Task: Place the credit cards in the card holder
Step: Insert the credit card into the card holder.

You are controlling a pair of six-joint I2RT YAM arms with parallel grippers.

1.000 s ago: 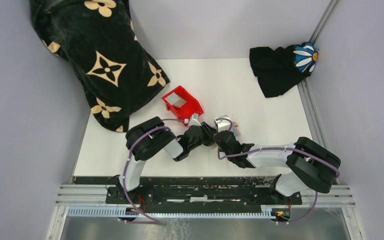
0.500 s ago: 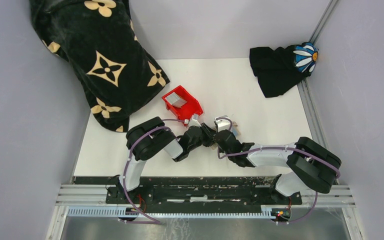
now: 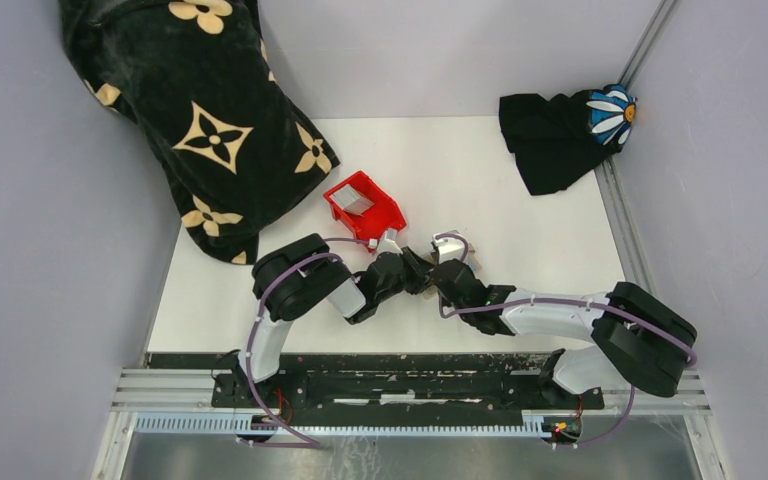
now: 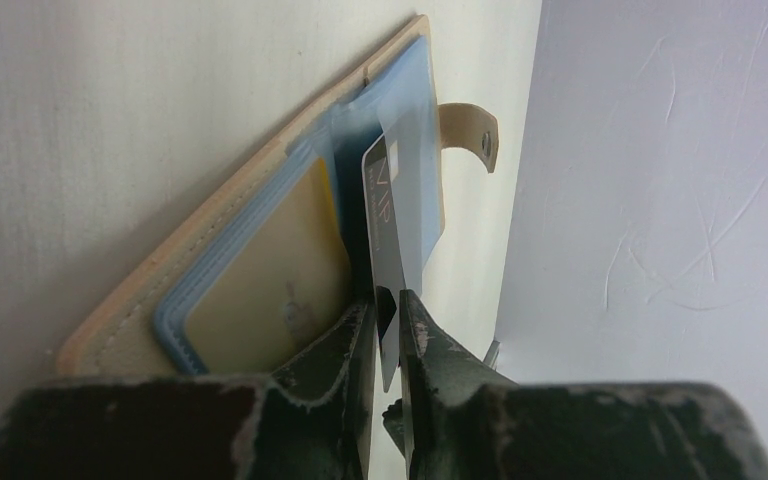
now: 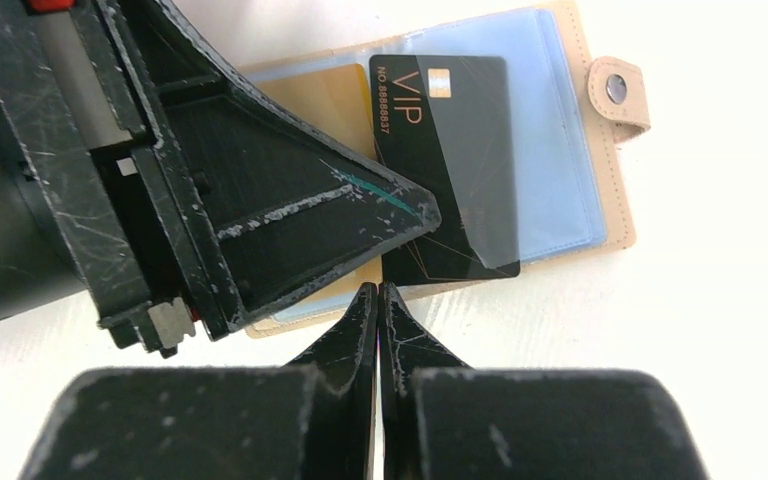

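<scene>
Credit card (image 5: 412,200) tight in left end effector (image 4: 388,302), VIP print from both wrists; right end effector (image 5: 377,292) clenched, empty.

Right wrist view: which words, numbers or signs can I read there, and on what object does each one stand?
"VIP": on the black card.
"NO 88...": a small line beside it on the same card; the later digits are too small to be sure.
No readable text on the gold card or the card holder.
</scene>
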